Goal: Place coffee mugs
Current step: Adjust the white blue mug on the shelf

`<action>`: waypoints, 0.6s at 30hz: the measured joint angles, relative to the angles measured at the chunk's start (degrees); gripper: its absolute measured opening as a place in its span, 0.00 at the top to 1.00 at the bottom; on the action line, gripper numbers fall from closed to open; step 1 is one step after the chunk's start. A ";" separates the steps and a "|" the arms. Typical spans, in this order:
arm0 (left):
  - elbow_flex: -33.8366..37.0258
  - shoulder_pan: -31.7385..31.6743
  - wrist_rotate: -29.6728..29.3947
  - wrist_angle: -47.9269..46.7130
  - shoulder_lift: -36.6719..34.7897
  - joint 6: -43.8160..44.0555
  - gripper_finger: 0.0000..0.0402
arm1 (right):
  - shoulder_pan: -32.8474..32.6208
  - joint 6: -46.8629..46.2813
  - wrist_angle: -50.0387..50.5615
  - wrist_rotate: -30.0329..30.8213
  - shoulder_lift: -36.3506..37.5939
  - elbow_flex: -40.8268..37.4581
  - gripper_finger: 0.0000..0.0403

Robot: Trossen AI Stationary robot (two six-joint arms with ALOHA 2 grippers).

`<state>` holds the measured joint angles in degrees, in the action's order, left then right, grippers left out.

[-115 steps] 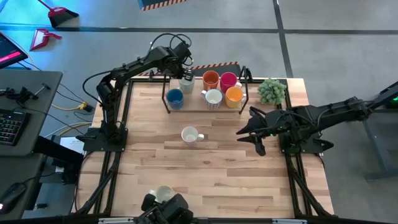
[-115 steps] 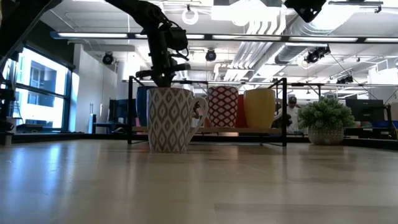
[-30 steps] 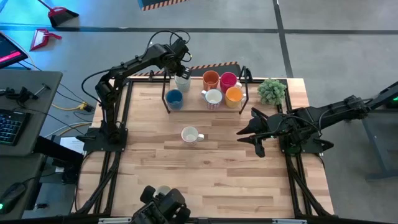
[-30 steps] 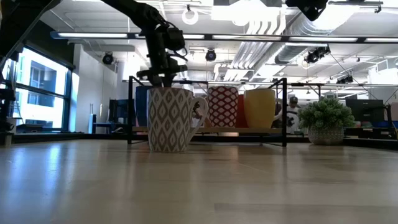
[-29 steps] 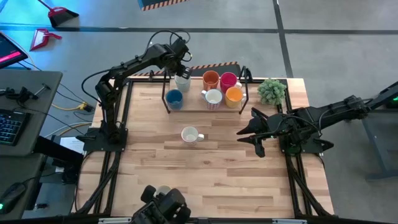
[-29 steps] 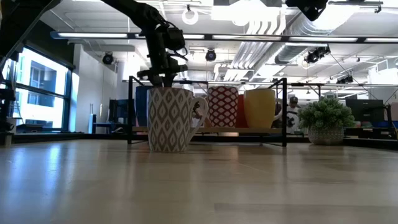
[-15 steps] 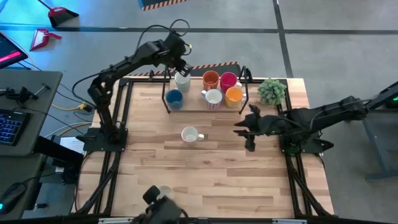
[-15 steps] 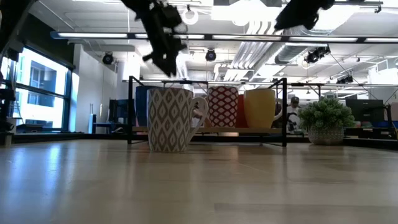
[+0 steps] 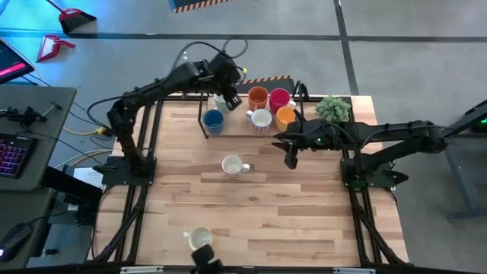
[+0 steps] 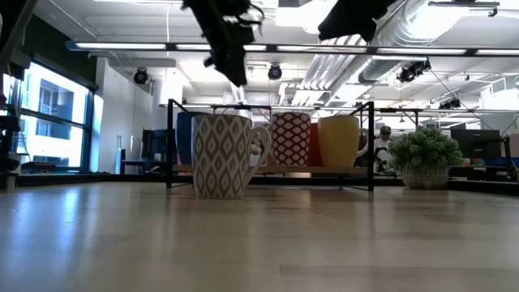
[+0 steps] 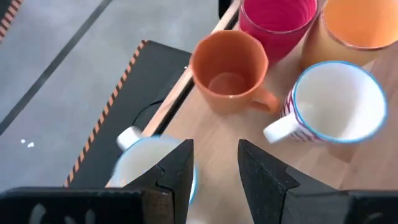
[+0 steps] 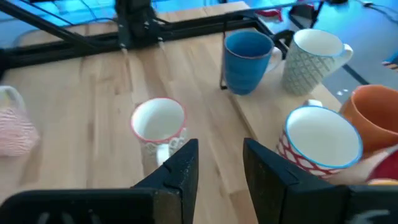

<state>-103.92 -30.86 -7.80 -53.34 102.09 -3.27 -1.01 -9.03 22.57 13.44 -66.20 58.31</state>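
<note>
Loose white mug point(image 9: 233, 164) upright on bare table, toward the near edge from the rack point(image 9: 251, 133), handle toward right arm. Right gripper point(image 9: 289, 156), fingers apart, empty, nearer. Left gripper point(image 9: 229, 100), parted, empty, above rack's far side.

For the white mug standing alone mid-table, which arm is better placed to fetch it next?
Right. The right gripper hangs open nearer the lone white mug, which its wrist view faces directly. The left gripper is open above the rack.
</note>
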 joint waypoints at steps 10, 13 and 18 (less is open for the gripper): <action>0.05 -0.83 0.16 6.52 9.29 -4.82 0.71 | -1.11 -5.95 4.70 -1.66 0.31 2.44 0.74; 0.05 -1.17 0.45 9.00 10.22 -5.89 0.71 | -1.56 -7.96 5.88 -1.66 0.31 2.47 0.74; 0.05 -2.16 1.54 10.58 11.04 -6.21 0.71 | -1.64 -10.18 6.42 -1.64 0.31 2.47 0.74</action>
<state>-103.88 -33.02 -6.26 -42.76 113.12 -9.47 -2.66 -19.21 28.99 11.79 -65.89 60.77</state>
